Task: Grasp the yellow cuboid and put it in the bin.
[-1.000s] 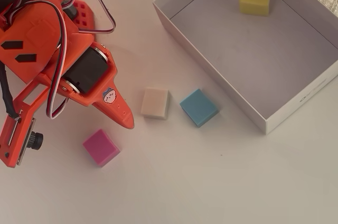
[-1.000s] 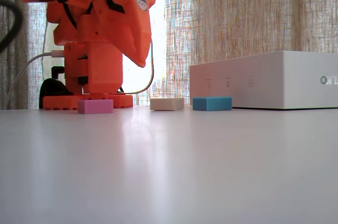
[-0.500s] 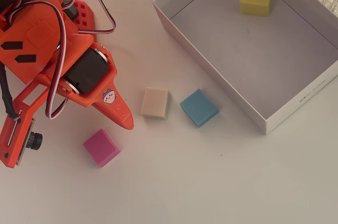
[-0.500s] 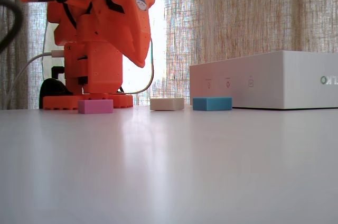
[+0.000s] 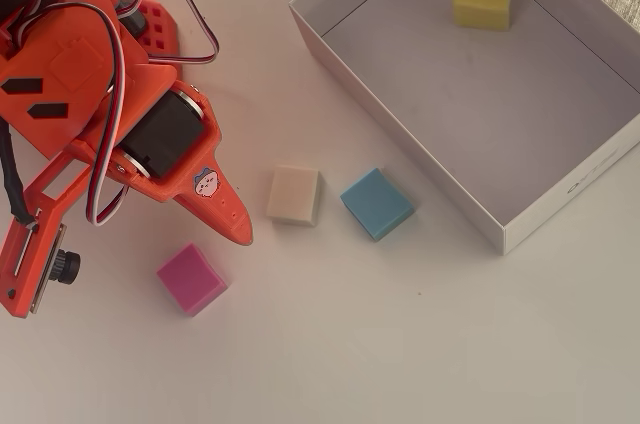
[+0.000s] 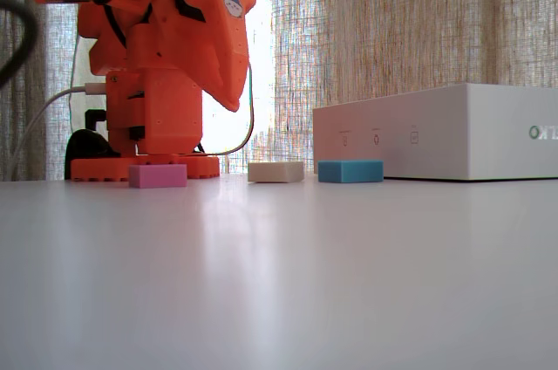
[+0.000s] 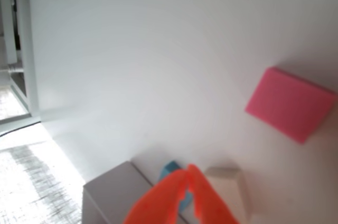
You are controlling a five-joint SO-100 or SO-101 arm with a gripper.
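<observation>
In the overhead view the yellow cuboid (image 5: 481, 5) lies inside the bin (image 5: 400, 129), near its far wall, apart from the side walls. The orange gripper (image 7: 188, 171) hangs above the table (image 5: 350, 344) with its fingers pressed together, holding nothing. Pink block (image 5: 190, 278), cream block (image 5: 294, 194) and blue block (image 5: 376, 203) sit left of the bin; bare table spreads nearer.

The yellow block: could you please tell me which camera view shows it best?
The overhead view shows it best: the yellow block lies in plain sight on the floor of the white box. In the fixed view the box's wall hides it, and the wrist view does not show it.
</observation>
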